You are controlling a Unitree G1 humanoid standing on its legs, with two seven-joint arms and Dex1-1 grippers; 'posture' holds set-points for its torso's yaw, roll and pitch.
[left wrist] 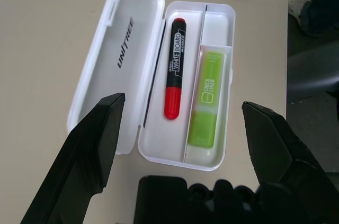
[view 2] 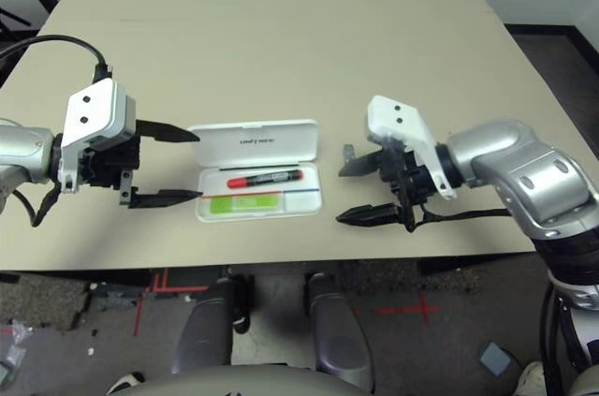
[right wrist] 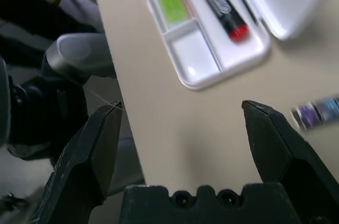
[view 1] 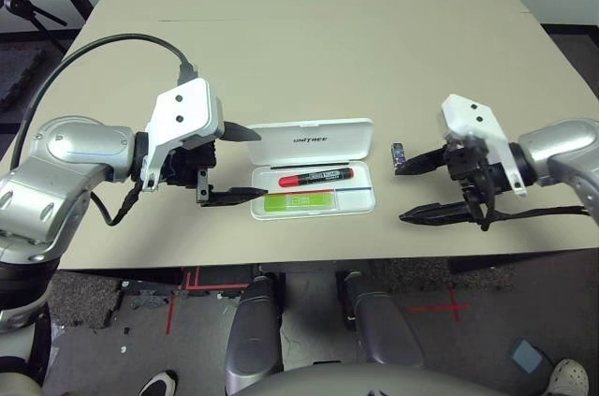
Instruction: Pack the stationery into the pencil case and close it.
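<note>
The white pencil case (view 1: 312, 207) lies open on the table with its lid (view 1: 309, 141) folded back on the side away from the robot. Inside, the red and black marker (left wrist: 176, 70) sits in 1 compartment and the lime-green highlighter (left wrist: 206, 99) in the other. The small dark patterned piece (view 1: 398, 154) is outside, on the table beside the far finger of the right gripper (view 1: 408, 190). Both grippers are spread wide and hold nothing; the left gripper (view 1: 258, 165) stands at the case's left end. 1 likely fault: as the right gripper moves, that far finger could nudge the small piece away, because the 2 are so near. Its small size also makes a missed or slipping pinch possible. If it were set down on the marker or across a rim, the lid might not shut. Pushing the lid from 1 end only could slide or twist the case, since nothing braces it. The table (view 1: 281, 59) is plain beige and broad; beyond its near edge is a grey floor with red tape lines (view 1: 453, 306), and a person's shoe (view 1: 567, 378) shows at the right.
</note>
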